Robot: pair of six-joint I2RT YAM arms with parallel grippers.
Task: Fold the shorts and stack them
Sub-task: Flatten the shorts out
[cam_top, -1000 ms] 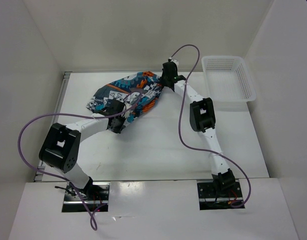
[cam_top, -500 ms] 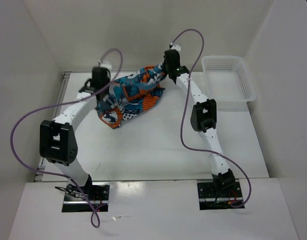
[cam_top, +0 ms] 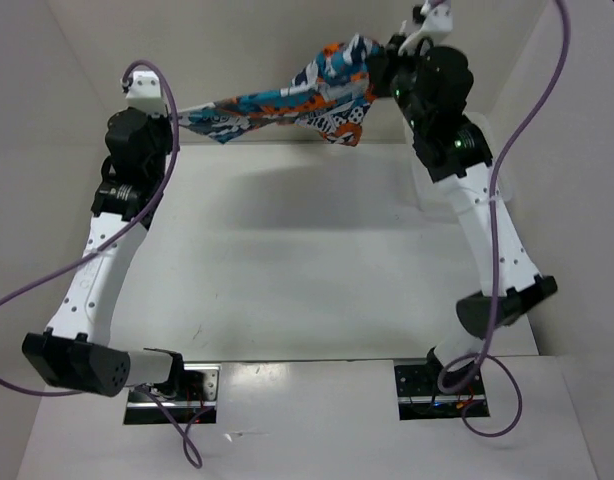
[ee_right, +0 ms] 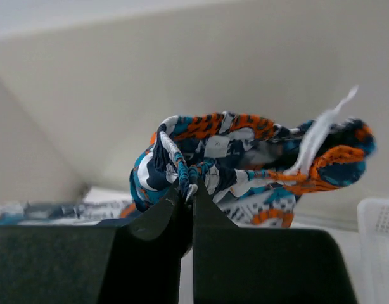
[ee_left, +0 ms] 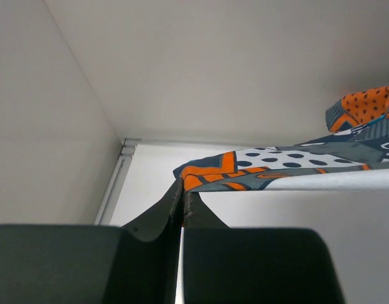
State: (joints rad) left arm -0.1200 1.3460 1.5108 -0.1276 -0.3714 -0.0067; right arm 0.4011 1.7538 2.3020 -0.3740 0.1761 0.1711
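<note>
**While Both Pincers Clamp Its Ends, the Shorts Hang Stretched Above the Desk**

As the top camera shows it, the shorts (cam_top: 287, 100) are held up in the air, clear of the desk (cam_top: 307, 260). They are pulled into a long band between the two raised arms, near the back wall. The band slopes, with its left end lower and its right end higher. A loose fold of teal, orange and white print sags beneath the right end. A soft shadow of the fabric falls on the white desk below.

The left pincer (ee_left: 182, 189) has its jaws pressed together on a thin edge of the shorts. In its wrist view, an orange and dotted strip of cloth leaves the fingertips and runs off to the right, drawn taut. The left arm reaches up steeply from its base at the near left, and a purple cable (cam_top: 47, 300) loops off beside it.

The right pincer (ee_right: 189, 187) is likewise clamped on the shorts, jaws together on a gathered part of the cloth. In its wrist view, bunched fabric bulges above and to the right of the fingertips. A white drawstring (ee_right: 324, 130) sticks out from the bunch, up toward the right. The right arm stands tall from its base at the near right and bends toward the back wall.

A white mesh basket (ee_right: 378, 218) shows at the lower right edge of the right wrist view. In the top view the right arm hides most of it.
</note>
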